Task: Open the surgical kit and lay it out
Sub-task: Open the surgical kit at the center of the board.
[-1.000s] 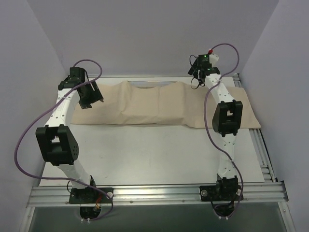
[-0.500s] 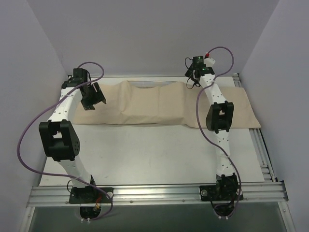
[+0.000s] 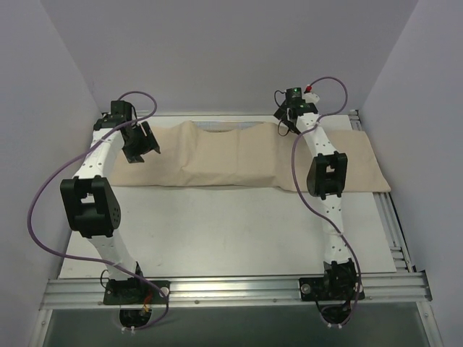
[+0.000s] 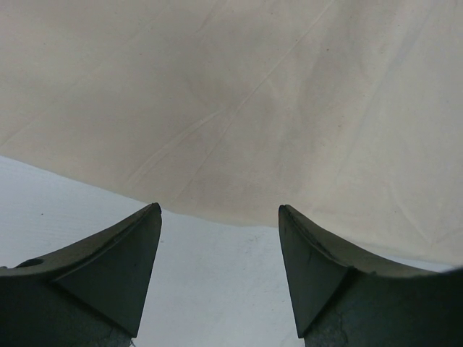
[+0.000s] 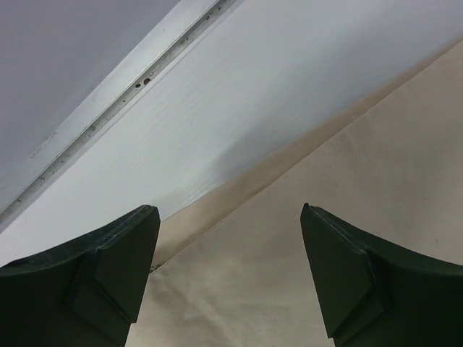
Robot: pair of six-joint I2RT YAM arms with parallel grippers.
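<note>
Two robot arms reach over a beige cloth wrap (image 3: 239,155) lying folded in a long band across the far side of the white table (image 3: 217,231), at the opening stage of the unwrapping job. The left gripper (image 3: 142,150) hovers over the wrap's left end near its front edge, jaws spread and holding nothing. Its wrist camera looks down past both fingers (image 4: 108,267) onto creased fabric and the hem where cloth meets tabletop. The right gripper (image 3: 283,121) hangs over the wrap's back edge right of centre, close to the aluminium rail (image 5: 108,101) along the table's far side. Its jaws are likewise spread and empty, and the cloth's rear hem crosses its wrist view between them. A strip of the mesh tray shows at the wrap's back edge, but no scissors or forceps show anywhere; if present, they lie hidden under the cloth, whose middle section rises in a low mound. The step in hand appears to be finding a fold to grasp, with the wrap's left and right sides already spread out. The next move likely calls for each gripper to drop to a free edge, pinch only the top layer and draw it outward from the mound, slowly enough that whatever lies inside is neither dragged nor tipped
</note>
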